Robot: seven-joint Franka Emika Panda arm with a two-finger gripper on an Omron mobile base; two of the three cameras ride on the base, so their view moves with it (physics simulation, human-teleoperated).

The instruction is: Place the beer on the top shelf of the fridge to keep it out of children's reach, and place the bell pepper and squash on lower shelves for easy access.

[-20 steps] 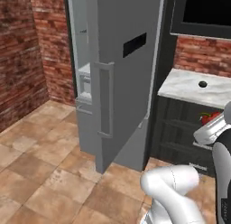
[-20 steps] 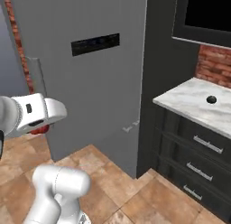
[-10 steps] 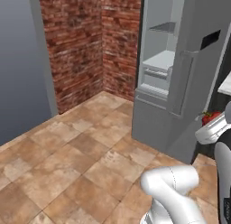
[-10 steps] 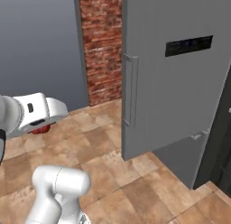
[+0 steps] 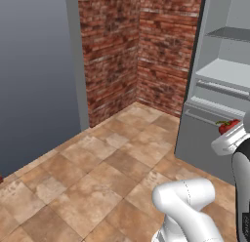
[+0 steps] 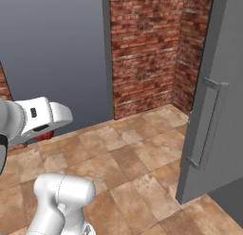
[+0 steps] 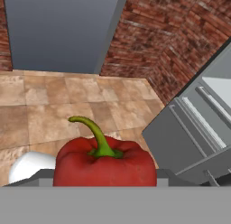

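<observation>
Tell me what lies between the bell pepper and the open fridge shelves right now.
Nothing: in the left base view the bell pepper hangs just before the fridge, only open air between it and the pale lower shelves.

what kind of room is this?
Probably a home kitchen corner, rendered. A tall grey fridge stands open, showing pale shelf boards, beside red brick walls and a brown tiled floor. A glossy red bell pepper sits at the gripper.

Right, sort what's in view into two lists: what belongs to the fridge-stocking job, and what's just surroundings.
Belongs to the job:
- bell pepper, held in the gripper
- fridge, door open
- top shelf
- lower shelves

Just surroundings:
- brick wall
- tiled floor
- grey wall panel
</observation>
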